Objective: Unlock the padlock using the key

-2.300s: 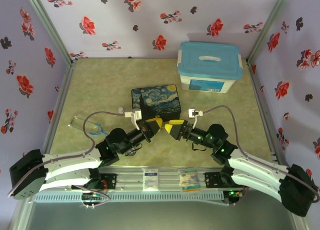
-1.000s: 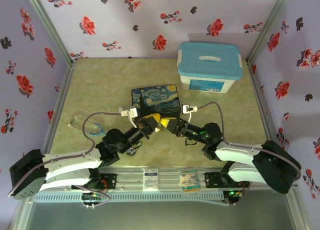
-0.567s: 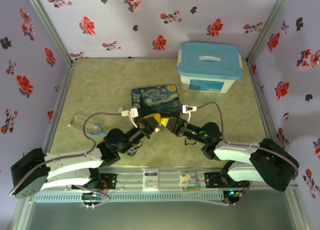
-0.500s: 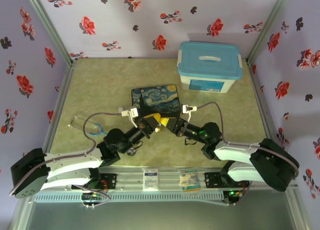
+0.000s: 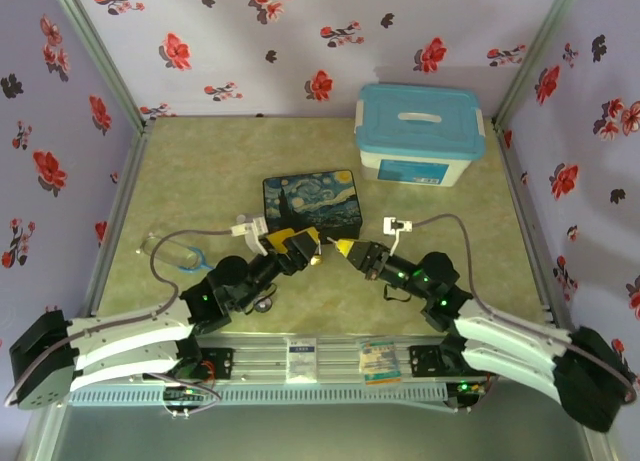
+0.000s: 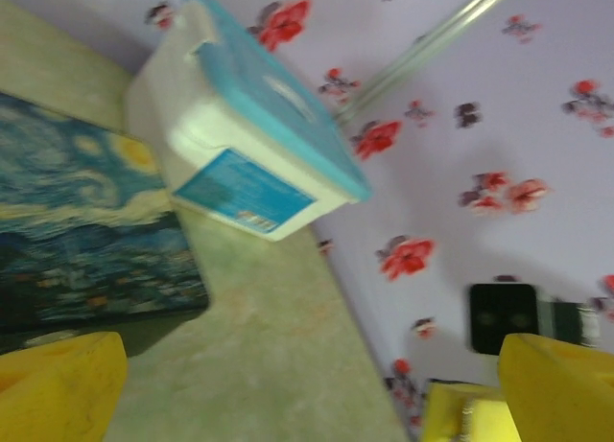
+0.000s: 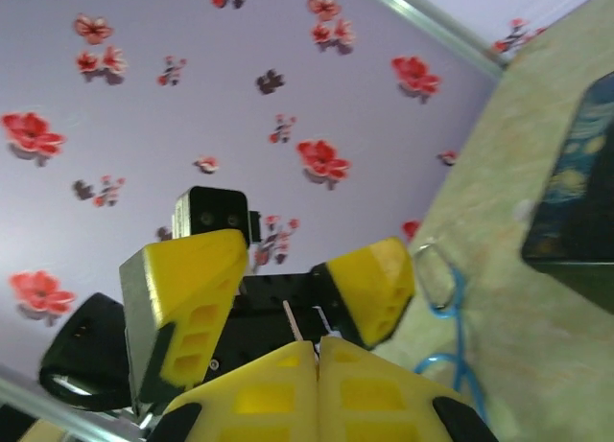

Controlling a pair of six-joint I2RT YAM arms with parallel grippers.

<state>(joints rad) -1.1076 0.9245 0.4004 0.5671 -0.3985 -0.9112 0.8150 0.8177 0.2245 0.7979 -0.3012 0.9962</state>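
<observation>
1. Plainly, the key (image 7: 291, 319) is a thin grey sliver standing out of the seam of the right gripper (image 7: 318, 354). The gripper's yellow fingers are pressed together on it, mid-table on the near side of the dark blue painted tin (image 5: 312, 201).
2. The padlock (image 5: 316, 259) is probably the brassy speck between the two grippers in the top view, just beside the left fingertips. It is too small there to make out its shackle or keyhole, or whether it rests on the table (image 5: 200, 171).
3. The left gripper (image 5: 300, 243) faces the right one at close range with its fingers wide apart. Its wrist view has only tin, table and wall in the gap, so it grips nothing.
4. The step in hand, as I judge it, is bringing key and lock together. To do it well, the left gripper should first clamp the padlock's body with the keyhole turned towards the key and the shackle left free.
5. The key should then go in slowly, straight along its own length. A thin blade pinched at one end may pivot or slip if pushed askew.
6. To turn it, roll the right wrist about the key's axis while the left holds firm, or the lock will spin with it.
</observation>
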